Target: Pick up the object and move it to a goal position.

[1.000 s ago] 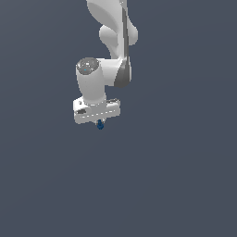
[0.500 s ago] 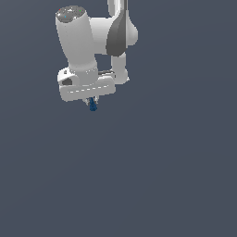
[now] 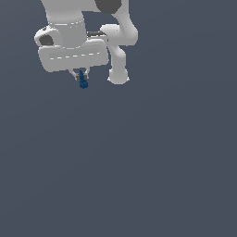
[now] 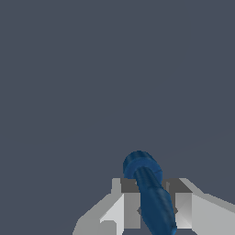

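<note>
The object [image 3: 83, 82] is a small dark blue lump hanging just below the white hand, high in the exterior view's upper left. My gripper [image 3: 81, 77] is shut on it, with the short fingers pressing both sides. In the wrist view the object [image 4: 149, 190] shows as a dark blue rod with a rounded end, clamped between the two grey finger pads [image 4: 131, 209]. It pokes out past the fingertips. Nothing marks a goal position in either view.
The white arm links and base [image 3: 118, 69] stand to the exterior view's right of the hand. A plain dark grey ground [image 3: 139, 176] fills everything below.
The arm has swung toward the exterior view's upper left and nearer the camera, carrying the blue object along. The grip on it has stayed shut.
</note>
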You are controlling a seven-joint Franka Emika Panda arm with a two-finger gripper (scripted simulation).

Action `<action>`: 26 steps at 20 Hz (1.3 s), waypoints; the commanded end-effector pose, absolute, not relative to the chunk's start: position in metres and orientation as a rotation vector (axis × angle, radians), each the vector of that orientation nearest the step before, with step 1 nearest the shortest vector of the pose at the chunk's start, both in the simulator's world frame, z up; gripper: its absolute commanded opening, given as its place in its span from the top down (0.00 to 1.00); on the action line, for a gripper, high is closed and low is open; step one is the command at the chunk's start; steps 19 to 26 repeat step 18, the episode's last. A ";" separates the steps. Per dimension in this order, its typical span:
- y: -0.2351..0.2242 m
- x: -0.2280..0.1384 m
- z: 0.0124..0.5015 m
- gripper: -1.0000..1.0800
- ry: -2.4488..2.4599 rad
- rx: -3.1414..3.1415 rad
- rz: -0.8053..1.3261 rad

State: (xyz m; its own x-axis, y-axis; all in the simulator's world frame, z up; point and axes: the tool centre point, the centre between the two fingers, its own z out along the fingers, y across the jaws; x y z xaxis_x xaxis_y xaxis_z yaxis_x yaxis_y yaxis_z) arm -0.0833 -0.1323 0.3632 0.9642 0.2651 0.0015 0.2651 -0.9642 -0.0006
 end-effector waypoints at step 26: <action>-0.152 -0.095 0.461 1.00 -0.420 -3.113 0.000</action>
